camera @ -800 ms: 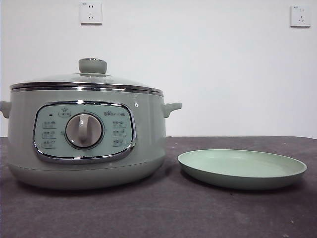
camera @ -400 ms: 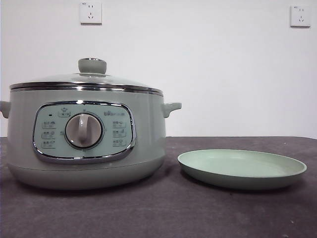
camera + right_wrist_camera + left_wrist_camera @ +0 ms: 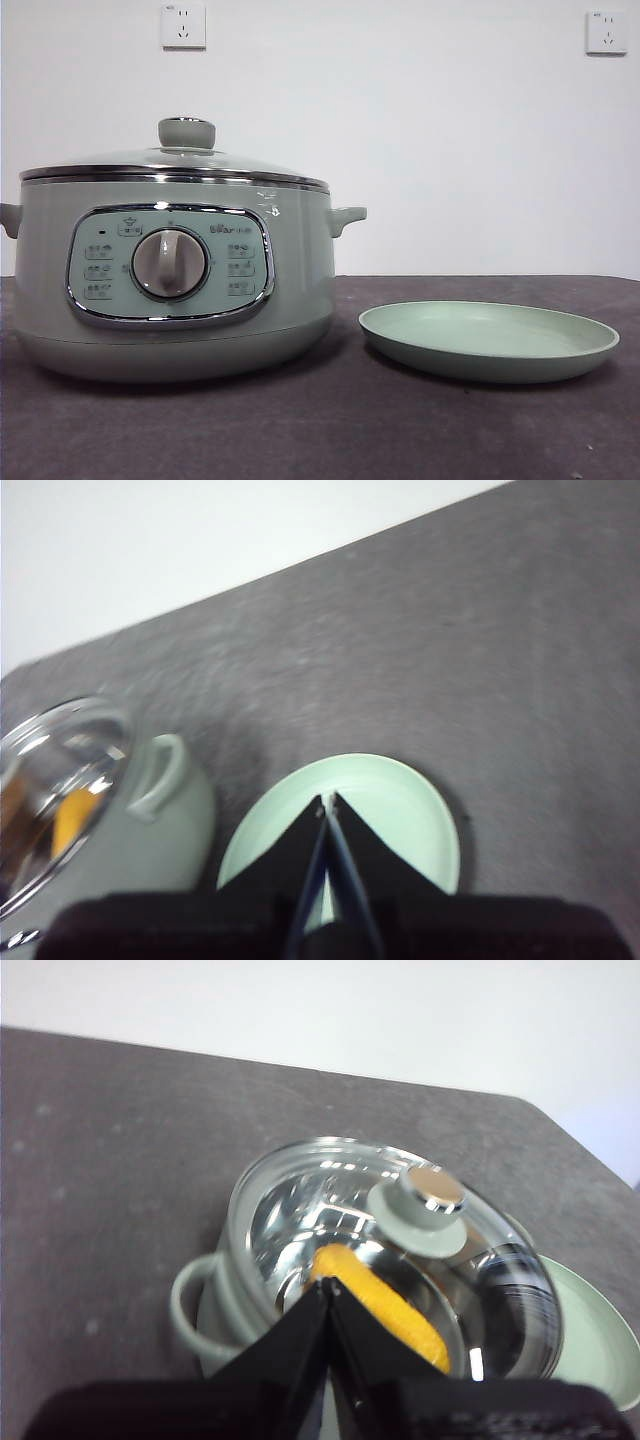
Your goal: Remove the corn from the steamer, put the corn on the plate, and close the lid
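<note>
Two grippers hang above the table with their jaws pressed together on nothing: the left gripper (image 3: 328,1290) over the steamer (image 3: 175,275), the right gripper (image 3: 328,802) over the plate (image 3: 488,341). The lid (image 3: 175,163) sits on the steamer with its knob (image 3: 422,1203) upright, and through the glass the corn (image 3: 380,1303) lies inside the pot. The plate rests on the dark table (image 3: 330,430) just beside the steamer, apart from it, bare.
</note>
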`<state>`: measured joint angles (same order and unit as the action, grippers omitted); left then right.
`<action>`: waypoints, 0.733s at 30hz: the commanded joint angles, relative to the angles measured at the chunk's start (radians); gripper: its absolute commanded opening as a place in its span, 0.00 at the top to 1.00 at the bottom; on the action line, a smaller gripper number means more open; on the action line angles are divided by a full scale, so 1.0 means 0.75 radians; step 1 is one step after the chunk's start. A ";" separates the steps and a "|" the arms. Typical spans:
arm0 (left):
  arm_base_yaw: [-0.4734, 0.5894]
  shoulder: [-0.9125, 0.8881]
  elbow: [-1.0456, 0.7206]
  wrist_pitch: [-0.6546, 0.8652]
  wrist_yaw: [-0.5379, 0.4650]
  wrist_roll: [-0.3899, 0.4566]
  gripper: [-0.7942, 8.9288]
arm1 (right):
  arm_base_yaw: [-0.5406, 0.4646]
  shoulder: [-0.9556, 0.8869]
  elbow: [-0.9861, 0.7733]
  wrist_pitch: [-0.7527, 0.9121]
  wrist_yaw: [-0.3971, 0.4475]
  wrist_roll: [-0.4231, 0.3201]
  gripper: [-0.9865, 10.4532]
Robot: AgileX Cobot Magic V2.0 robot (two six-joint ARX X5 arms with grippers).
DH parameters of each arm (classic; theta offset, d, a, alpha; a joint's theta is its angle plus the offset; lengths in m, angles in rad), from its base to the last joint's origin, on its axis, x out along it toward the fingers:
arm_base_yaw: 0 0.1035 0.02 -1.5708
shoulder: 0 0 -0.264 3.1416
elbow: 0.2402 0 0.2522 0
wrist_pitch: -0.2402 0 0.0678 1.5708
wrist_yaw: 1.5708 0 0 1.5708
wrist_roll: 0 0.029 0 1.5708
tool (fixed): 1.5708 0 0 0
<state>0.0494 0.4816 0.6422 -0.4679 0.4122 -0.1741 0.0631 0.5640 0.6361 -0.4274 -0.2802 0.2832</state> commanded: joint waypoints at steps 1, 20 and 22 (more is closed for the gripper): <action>0.003 0.096 0.096 -0.023 0.077 0.098 0.92 | -0.002 0.117 0.141 -0.077 -0.099 -0.150 0.91; -0.035 0.466 0.270 -0.042 0.388 0.082 0.47 | -0.002 0.545 0.456 -0.420 -0.421 -0.374 0.50; -0.055 0.492 0.272 -0.010 0.378 0.065 0.47 | -0.002 0.545 0.456 -0.415 -0.421 -0.370 0.50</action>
<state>0.0158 0.8440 0.8452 -0.4866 0.6945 -0.1169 0.0631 0.9730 0.9779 -0.7460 -0.5945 0.0132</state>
